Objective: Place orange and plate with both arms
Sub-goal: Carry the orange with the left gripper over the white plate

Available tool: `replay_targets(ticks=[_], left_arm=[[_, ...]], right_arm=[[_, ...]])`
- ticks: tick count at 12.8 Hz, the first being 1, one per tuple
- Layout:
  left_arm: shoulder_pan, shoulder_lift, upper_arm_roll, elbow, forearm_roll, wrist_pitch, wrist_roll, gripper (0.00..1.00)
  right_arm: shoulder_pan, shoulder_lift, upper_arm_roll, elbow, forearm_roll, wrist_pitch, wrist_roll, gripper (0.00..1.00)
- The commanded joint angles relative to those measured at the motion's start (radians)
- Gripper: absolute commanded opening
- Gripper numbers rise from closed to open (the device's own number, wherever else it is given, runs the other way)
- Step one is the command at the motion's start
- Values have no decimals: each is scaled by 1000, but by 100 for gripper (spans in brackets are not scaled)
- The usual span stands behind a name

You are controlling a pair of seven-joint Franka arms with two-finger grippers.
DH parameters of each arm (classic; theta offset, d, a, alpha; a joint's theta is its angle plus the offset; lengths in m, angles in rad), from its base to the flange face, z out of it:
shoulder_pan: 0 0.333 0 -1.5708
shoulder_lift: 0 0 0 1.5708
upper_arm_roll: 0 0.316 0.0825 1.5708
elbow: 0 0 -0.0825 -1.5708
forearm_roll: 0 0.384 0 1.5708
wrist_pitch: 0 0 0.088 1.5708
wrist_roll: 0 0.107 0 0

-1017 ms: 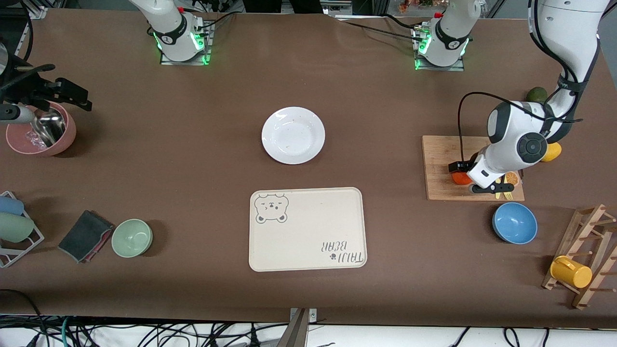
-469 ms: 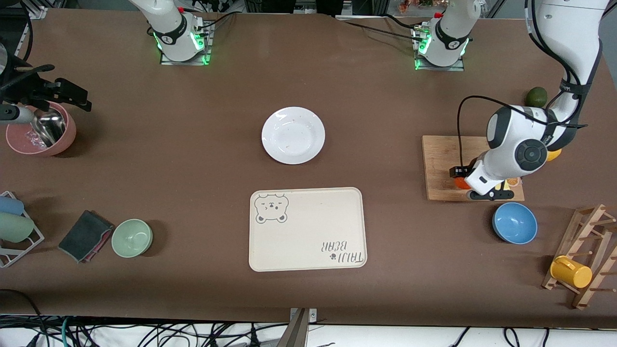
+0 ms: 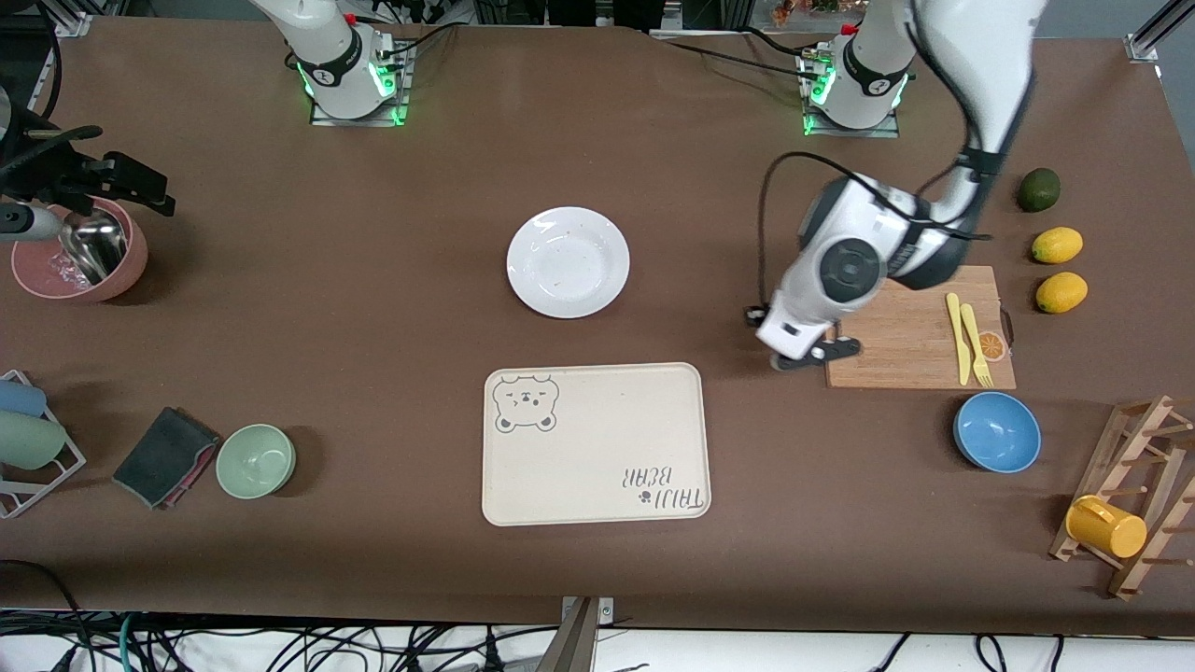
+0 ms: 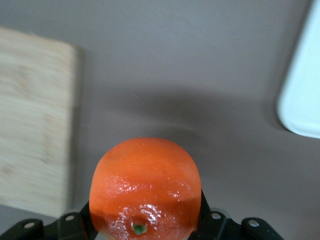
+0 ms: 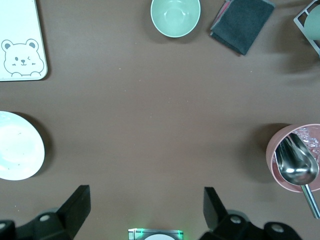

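My left gripper (image 3: 805,355) is shut on the orange (image 4: 145,192), a shiny orange-red fruit with a green stem dot. It holds the orange over bare table, just off the edge of the wooden cutting board (image 3: 920,327) that faces the cream bear tray (image 3: 594,443). In the front view the hand hides the orange. The white plate (image 3: 568,262) lies empty mid-table, farther from the front camera than the tray; it also shows in the right wrist view (image 5: 17,146). My right gripper (image 3: 65,177) waits open and empty, high over bare table between the plate and the pink bowl (image 3: 79,252).
Yellow knife and fork (image 3: 966,336) lie on the board. Two lemons (image 3: 1057,245) and a dark green fruit (image 3: 1038,189) lie beside it. A blue bowl (image 3: 996,431) and a mug rack (image 3: 1134,495) are nearer the camera. A green bowl (image 3: 256,460) and a cloth (image 3: 166,455) lie at the right arm's end.
My left gripper has lifted the orange off the cutting board and carried it past the board's edge toward the plate. The lemons and cutlery are now uncovered. The right arm has not moved.
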Motion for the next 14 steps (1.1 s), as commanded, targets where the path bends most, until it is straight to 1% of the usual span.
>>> replay_targets(ticks=[1, 3, 5, 8, 10, 11, 14], left_arm=[[-129, 69, 15, 120, -70, -22, -189, 9], [-221, 122, 15, 203, -114, -20, -288, 9], [-307, 165, 15, 261, -163, -13, -363, 9], [-379, 245, 17, 369, -272, 38, -424, 9], [-448, 287, 17, 392, -277, 106, -457, 9], [-465, 308, 18, 394, -276, 146, -463, 9], [-500, 360, 23, 392, -266, 162, -463, 11]], right_arm=[[-6, 7, -1, 22, 8, -5, -8, 100], [-6, 7, -3, 22, 8, -5, -8, 100], [-6, 7, -3, 22, 10, -5, -10, 100], [-6, 7, -9, 22, 10, -7, -8, 100], [-6, 7, -10, 22, 10, -7, -10, 100], [-6, 7, -10, 22, 8, -7, -10, 100], [-4, 7, -10, 22, 7, -5, -8, 100]])
